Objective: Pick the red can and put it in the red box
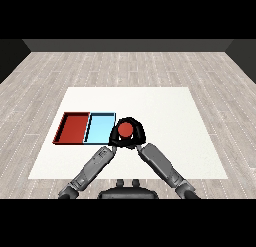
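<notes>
The red can stands on the white table just right of the light blue tray. My right hand curls round the can from its right and far side. My left hand is close against the can's left side, overlapping the blue tray's right edge. The red tray lies to the left of the blue one, with nothing in it. The can's lower part is hidden behind the hands.
The white table stretches to the right of and beyond the hands. Both grey forearms rise from the lower corners and meet at the can. A grey wooden floor surrounds the table.
</notes>
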`<state>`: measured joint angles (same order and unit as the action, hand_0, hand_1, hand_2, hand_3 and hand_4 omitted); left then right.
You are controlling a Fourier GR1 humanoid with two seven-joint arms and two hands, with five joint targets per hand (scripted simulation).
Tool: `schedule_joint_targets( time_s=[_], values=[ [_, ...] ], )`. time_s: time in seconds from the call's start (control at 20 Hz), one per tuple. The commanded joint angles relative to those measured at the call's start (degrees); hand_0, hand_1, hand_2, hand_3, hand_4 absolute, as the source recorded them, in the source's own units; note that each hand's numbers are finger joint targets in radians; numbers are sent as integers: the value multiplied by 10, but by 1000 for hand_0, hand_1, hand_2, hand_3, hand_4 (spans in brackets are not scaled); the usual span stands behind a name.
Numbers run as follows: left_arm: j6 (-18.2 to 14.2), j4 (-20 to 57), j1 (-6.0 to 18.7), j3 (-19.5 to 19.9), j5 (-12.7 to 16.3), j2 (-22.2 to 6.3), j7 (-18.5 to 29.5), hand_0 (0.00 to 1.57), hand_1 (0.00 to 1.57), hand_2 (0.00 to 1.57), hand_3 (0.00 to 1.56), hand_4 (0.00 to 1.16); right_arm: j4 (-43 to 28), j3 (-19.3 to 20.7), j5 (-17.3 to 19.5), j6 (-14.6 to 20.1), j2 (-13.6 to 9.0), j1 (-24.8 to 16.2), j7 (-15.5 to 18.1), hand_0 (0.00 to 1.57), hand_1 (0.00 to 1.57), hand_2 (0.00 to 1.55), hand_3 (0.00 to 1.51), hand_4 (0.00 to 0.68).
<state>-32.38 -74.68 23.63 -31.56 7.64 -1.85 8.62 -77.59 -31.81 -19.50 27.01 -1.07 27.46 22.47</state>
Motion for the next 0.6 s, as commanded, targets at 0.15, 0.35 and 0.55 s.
schedule_joint_targets(
  time_s=[0.15, 0.35, 0.55],
  values=[
    [22, 1, 1, 17, 19, 17, 28, 1571, 1571, 1546, 1469, 1025, -24, 31, -46, -69, -10, 0, -10, 1402, 1402, 1408, 1370, 471],
    [-7, 11, 22, -4, 26, 18, 17, 1571, 1571, 1569, 1491, 1140, -24, 14, 1, -52, 10, -5, -14, 0, 0, 0, 0, 0],
    [-15, 38, 32, -17, 51, 18, 45, 1571, 1571, 1569, 1491, 1140, -2, 29, 2, -84, 10, -13, 1, 0, 0, 0, 0, 0]
  ],
)
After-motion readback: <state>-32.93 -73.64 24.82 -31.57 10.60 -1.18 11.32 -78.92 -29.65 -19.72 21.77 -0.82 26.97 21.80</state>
